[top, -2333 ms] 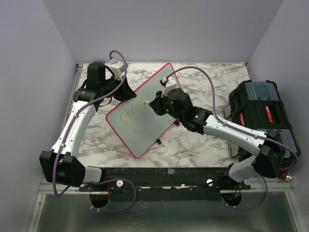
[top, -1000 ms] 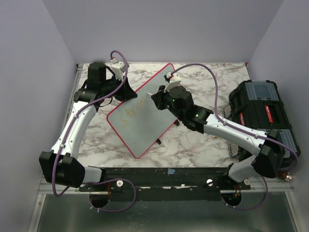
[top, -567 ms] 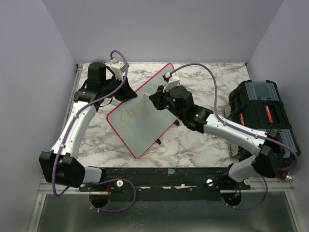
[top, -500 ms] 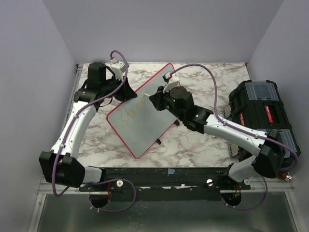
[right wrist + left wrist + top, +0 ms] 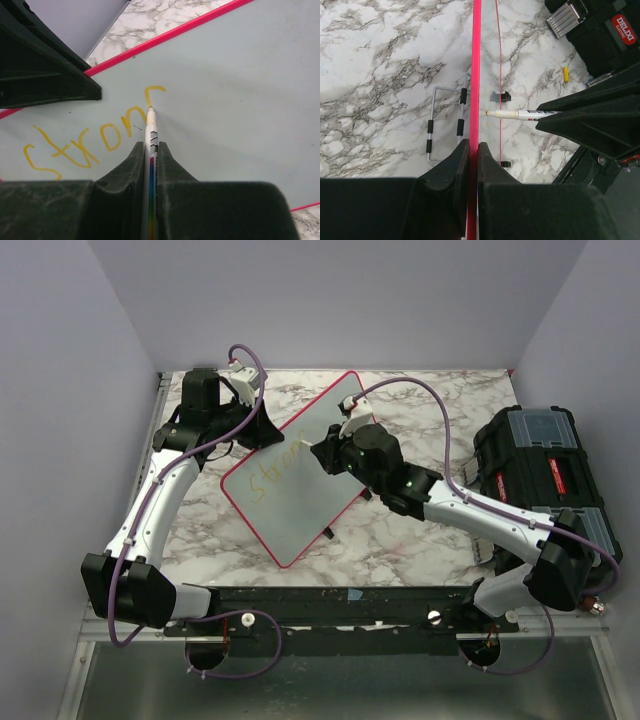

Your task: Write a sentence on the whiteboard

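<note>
The whiteboard (image 5: 300, 505), pale with a red-pink rim, stands tilted across the marble table. My left gripper (image 5: 262, 430) is shut on its upper left rim; in the left wrist view the jaws (image 5: 473, 144) pinch the red edge (image 5: 475, 75). My right gripper (image 5: 150, 145) is shut on a white marker (image 5: 150, 125) with a rainbow barrel. The marker's tip touches the board (image 5: 240, 75). The sentence (image 5: 85, 142) reads "Stron" in yellow, plus a fresh hooked stroke at the tip. From above, the right gripper (image 5: 322, 455) sits over the board's middle, next to the writing (image 5: 275, 472).
A black toolbox (image 5: 545, 465) stands at the table's right side. Behind the board lies a bent wire stand (image 5: 445, 120) with black sleeves. A small yellow piece (image 5: 566, 74) lies on the marble near the toolbox. The left gripper's black body (image 5: 45, 75) sits at the board's edge.
My right gripper has moved the marker up the board and then back a little toward me, adding a hooked stroke after "Stron". The left gripper and the board have not moved.
</note>
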Available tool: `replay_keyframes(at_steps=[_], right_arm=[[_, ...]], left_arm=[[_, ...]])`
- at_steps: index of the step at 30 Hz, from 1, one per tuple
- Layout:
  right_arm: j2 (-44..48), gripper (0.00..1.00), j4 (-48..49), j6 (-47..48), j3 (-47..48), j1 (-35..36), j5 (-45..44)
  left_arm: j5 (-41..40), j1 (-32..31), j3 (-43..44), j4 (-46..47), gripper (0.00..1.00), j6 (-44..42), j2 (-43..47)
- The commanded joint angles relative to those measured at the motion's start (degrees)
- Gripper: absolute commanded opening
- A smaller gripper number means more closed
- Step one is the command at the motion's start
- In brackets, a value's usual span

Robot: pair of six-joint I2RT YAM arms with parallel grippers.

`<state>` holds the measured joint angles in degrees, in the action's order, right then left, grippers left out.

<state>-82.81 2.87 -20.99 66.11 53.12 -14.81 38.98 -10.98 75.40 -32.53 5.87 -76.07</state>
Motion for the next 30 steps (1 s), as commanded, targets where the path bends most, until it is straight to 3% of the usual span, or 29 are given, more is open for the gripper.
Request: replay_keyframes(at_steps=[1,18,30], right_arm=[[-0.8,0.01,-4.1,0.0,0.5,-0.3,-3.8],[-4.5,0.01,-5.5,2.5,8.1,-0.3,-5.1],[-4.3,0.01,-5.5,2.0,6.2,-0.3,-3.7]], left_arm=[[0.5,-1.0,-0.5,-0.2,0.0,-2.2,1.1],[0.3,-1.1,-0.5,-0.3,0.0,-2.3,1.2],[0.1,-1.1,-0.5,-0.3,0.0,-2.3,1.2]])
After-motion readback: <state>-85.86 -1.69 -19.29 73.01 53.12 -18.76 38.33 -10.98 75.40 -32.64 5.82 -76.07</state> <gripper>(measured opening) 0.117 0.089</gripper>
